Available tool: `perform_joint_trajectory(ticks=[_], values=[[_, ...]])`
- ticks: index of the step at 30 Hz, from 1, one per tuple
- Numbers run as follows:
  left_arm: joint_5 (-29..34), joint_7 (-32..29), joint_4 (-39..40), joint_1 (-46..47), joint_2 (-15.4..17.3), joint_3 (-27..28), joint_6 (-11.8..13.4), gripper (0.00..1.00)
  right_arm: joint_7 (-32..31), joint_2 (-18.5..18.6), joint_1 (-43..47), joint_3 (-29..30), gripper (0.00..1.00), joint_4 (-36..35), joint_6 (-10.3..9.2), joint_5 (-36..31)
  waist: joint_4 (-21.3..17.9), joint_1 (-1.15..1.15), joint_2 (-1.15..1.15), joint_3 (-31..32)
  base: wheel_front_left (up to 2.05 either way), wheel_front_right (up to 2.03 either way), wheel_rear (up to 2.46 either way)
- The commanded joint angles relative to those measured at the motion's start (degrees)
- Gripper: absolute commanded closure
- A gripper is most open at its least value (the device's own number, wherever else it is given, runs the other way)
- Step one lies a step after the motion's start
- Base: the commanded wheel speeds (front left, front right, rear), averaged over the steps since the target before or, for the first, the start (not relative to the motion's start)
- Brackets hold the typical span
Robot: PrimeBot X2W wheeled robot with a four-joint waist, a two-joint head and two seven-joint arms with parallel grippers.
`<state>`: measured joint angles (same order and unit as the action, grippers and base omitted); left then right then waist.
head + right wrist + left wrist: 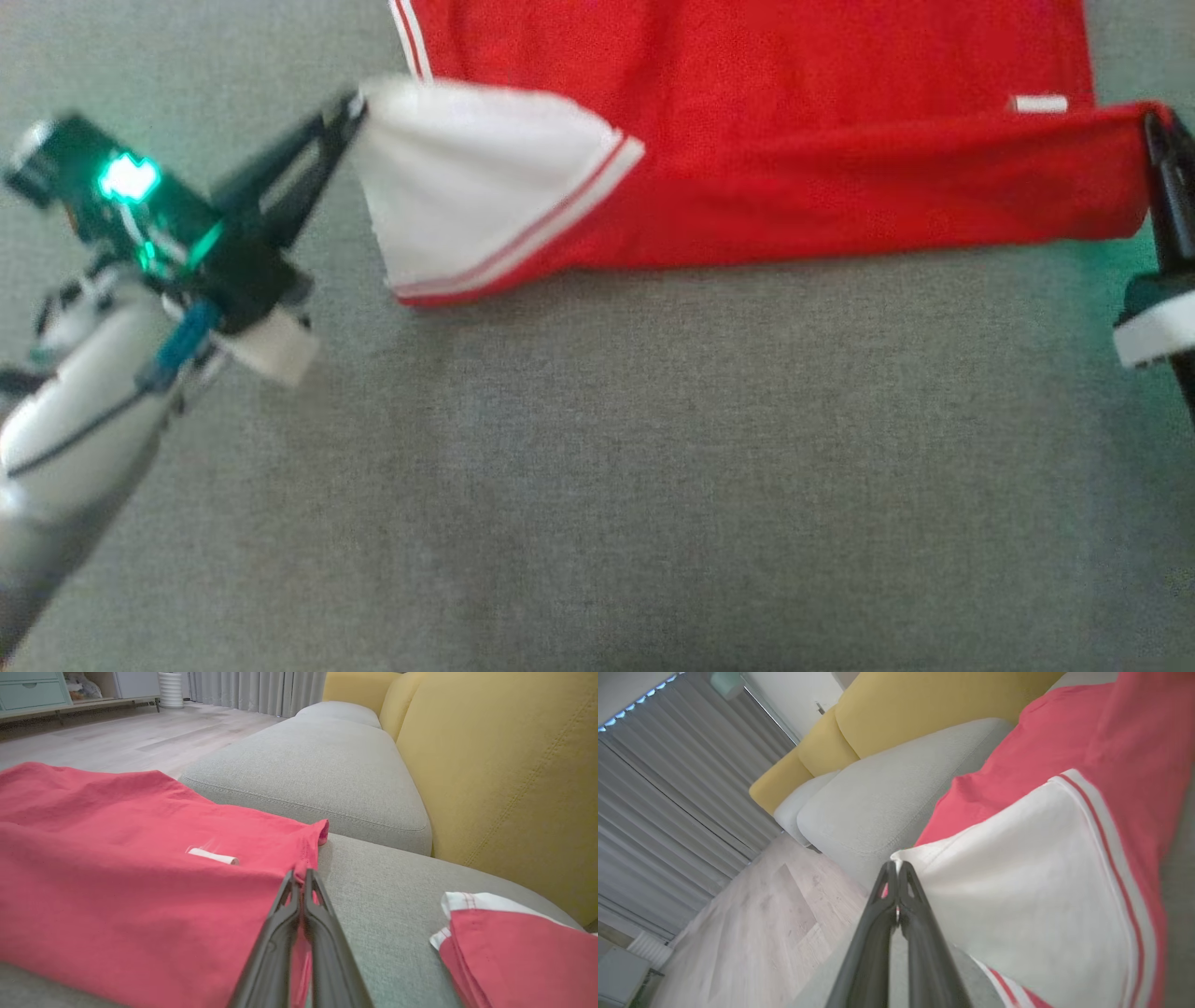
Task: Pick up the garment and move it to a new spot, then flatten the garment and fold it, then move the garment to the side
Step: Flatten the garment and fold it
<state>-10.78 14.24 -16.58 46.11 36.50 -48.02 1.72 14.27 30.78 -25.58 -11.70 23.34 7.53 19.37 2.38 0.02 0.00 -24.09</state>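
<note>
The garment [766,140] is a red shirt with a white sleeve and red-and-white trim, spread over a grey sofa cushion [597,467]. Its near edge is lifted and turned back toward the far side. My left gripper [355,105] is shut on the white sleeve corner [1017,896], its fingertips [896,865] pinching the cloth. My right gripper [1158,121] is shut on the red corner of the garment [140,868] at the far right, where the fabric rises into the closed fingers [299,877]. A small white label [212,856] lies on the red cloth.
A second red and white folded cloth [509,947] lies on the cushion to the right in the right wrist view. Yellow back cushions [504,765] stand behind the grey seat. Wooden floor [752,924] and grey curtains [658,788] lie beyond the sofa's edge.
</note>
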Motion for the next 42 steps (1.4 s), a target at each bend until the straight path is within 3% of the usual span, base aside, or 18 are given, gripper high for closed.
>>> perform_joint_trajectory(ticks=[1,5,6,7,8,9,15,23,27,36,42], values=[[1.1,0.4,-0.5,4.5,1.5,3.1,-0.2,1.00,-0.2,1.8,-1.5,-1.2,1.00,-0.1,-0.04,-0.5,-0.4,-0.02,0.00,-1.5,0.00,0.00,0.00],[2.8,0.6,-4.4,9.2,0.1,2.9,-1.0,1.00,-0.5,1.9,-5.5,-3.6,1.00,2.5,-0.04,-0.8,-0.9,-0.02,0.00,-3.1,0.00,0.00,0.00],[3.0,0.6,-5.4,10.0,-0.3,2.8,-1.2,0.97,-0.5,1.8,-6.3,-4.3,0.93,3.3,-0.04,-0.5,-1.0,-0.02,0.00,-3.4,0.00,0.00,0.00],[3.0,0.7,-6.5,10.4,-0.7,2.8,-1.1,0.63,-0.5,1.5,-7.0,-4.9,0.67,4.1,-0.04,-0.2,-1.0,-0.02,0.00,-3.5,0.00,0.00,0.00],[2.9,0.7,-7.4,10.7,-1.3,3.0,-0.9,0.00,-0.4,1.3,-7.6,-5.3,0.05,4.8,-0.04,0.0,-1.1,-0.02,0.00,-3.7,0.00,0.00,0.00],[2.4,0.7,-7.8,10.8,-2.0,3.5,-0.3,0.00,-0.3,1.0,-8.2,-5.3,0.00,5.6,-0.04,0.0,-1.2,-0.02,0.00,-3.7,0.00,0.00,0.00],[-4.1,0.7,-7.2,3.5,-5.6,7.9,3.0,0.00,0.6,-1.9,-8.5,-4.8,0.00,7.2,-0.04,-0.8,-1.6,-0.02,0.00,-2.5,0.00,0.00,0.00],[-18.8,0.7,-4.6,-15.1,-13.0,15.9,4.5,0.00,0.7,-4.2,-3.8,-1.1,0.00,4.9,-0.04,-1.3,-1.6,-0.02,0.00,-0.3,0.00,0.00,0.00],[-21.9,0.7,-6.8,-18.2,-15.4,17.2,4.9,0.00,0.7,-4.8,-2.5,-0.3,0.00,4.6,-0.04,-1.4,-1.5,-0.02,0.00,0.1,0.00,0.00,0.00],[-25.0,0.7,-12.9,-17.6,-19.0,17.3,2.6,0.00,0.7,-5.3,-1.6,-0.8,0.00,5.0,-0.04,-1.4,-2.1,-0.02,0.00,0.9,0.00,0.00,0.00],[-24.2,0.7,-8.6,-18.6,-20.5,22.0,4.0,0.00,0.7,-5.4,-1.2,-0.9,0.00,5.2,-0.04,-1.6,-2.6,-0.02,0.00,1.5,0.00,0.00,0.00]])
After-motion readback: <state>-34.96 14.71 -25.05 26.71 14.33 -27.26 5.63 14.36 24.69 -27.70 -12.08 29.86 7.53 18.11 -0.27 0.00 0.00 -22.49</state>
